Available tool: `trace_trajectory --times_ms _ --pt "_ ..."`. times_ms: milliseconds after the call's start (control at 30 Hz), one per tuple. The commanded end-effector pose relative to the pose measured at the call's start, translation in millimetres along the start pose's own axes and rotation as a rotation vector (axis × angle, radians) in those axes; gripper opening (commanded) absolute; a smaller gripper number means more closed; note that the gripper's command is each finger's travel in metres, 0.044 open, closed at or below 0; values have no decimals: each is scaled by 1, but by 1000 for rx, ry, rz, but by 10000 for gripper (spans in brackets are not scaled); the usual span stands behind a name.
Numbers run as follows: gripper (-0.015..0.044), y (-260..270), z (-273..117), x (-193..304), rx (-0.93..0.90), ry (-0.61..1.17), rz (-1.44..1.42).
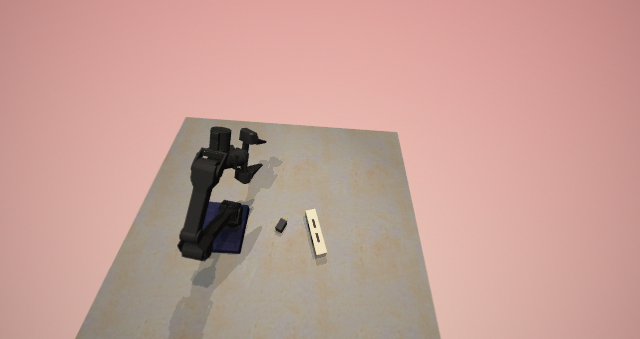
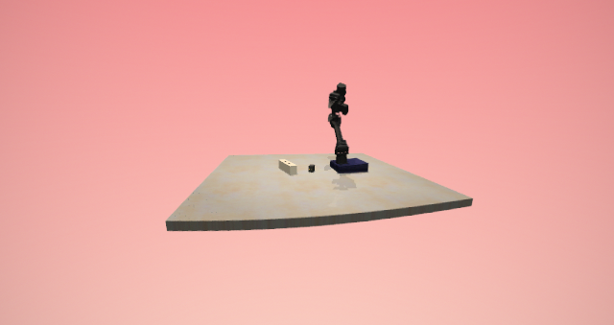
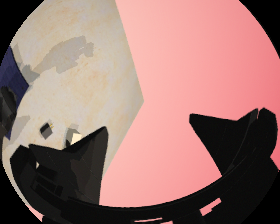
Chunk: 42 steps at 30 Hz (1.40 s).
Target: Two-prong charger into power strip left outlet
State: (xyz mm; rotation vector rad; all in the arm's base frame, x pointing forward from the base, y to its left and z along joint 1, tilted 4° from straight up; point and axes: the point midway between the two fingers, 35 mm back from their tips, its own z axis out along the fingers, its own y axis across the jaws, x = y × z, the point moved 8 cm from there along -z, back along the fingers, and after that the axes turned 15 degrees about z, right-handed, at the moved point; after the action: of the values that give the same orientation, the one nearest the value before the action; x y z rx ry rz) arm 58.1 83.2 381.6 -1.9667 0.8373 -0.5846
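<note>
The dark charger [image 1: 281, 225] [image 2: 311, 168] [image 3: 46, 131] lies on the table between the arm's base and the power strip. Small tan marks, seemingly its prongs, show in the wrist view. The cream power strip [image 1: 321, 248] [image 2: 289, 168] [image 3: 77, 138] has two dark outlets on its top face; in the wrist view a finger hides most of it. My gripper [image 1: 263, 153] [image 3: 150, 124] is open and empty, raised high above the table and away from both things. Its fingers are spread wide.
The arm stands on a dark blue base [image 1: 226, 246] [image 2: 355, 166] [image 3: 17, 77], left of the charger in the top view. The table [image 1: 365, 199] [image 2: 269, 200] [image 3: 91, 100] has its far edge beyond the gripper. The arm's shadows fall across the table.
</note>
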Motion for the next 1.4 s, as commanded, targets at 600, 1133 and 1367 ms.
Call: trace_trajectory --times_ms 600,1133,1367 --pt "440 14 59 3 -200 190 196" --pt "440 29 97 21 -325 329 372" --pt "440 39 112 32 -385 386 450"
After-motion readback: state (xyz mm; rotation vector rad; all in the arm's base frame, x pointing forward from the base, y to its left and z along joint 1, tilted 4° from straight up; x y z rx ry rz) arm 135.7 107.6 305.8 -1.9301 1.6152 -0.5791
